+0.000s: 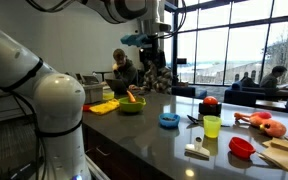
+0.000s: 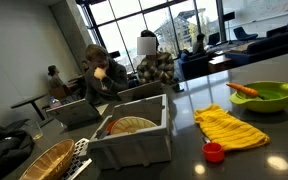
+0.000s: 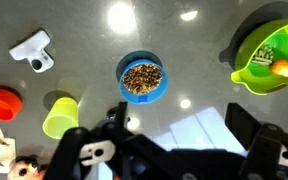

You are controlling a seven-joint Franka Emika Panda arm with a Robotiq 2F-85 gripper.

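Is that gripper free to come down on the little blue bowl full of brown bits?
Probably yes. The gripper hangs open above the round blue bowl of brown bits, nothing lies between them, and the lime plastic cup and green bowl holding a carrot stand apart from it.

In the wrist view, the grain bowl (image 3: 142,80) is sitting on the bench (image 3: 194,40). A bag clip (image 3: 32,52) is lying to its upper left. A cup (image 3: 59,117) is standing to its lower left, with a squat cup (image 3: 1,102) sitting farther left. A carrot (image 3: 287,68) is lying in the larger bowl (image 3: 269,45) at right.
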